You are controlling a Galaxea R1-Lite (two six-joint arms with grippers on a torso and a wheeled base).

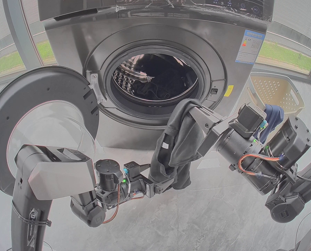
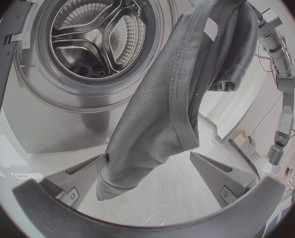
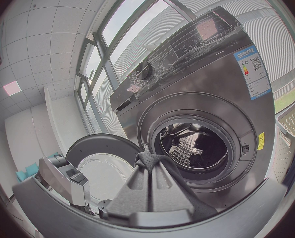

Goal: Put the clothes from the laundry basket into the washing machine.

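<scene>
Nearest, the left tool is held low above the floor, in front of the washing machine's base, with its fingers spread apart. The bottom end of the dark grey garment hangs between them, brushing one finger but not clamped. The garment is carried in the air by the right tool, which is clenched on its top fold, so the cloth's long axis runs slantwise, down and to the left, from the right tool to the left one.

Just beyond the clenched tips lies the drum opening of the washing machine, a little higher and toward the robot's left. The door is swung fully aside on the left, and dark clothes are seen inside the drum. The right tool is judged much the nearer to the opening, so the coming move is taken to turn on carrying the held top end forward and up over the lower rim, with the hanging tail lifted clear of it.

Farther off, right of the machine, the laundry basket is seen with a blue garment at its near rim.
</scene>
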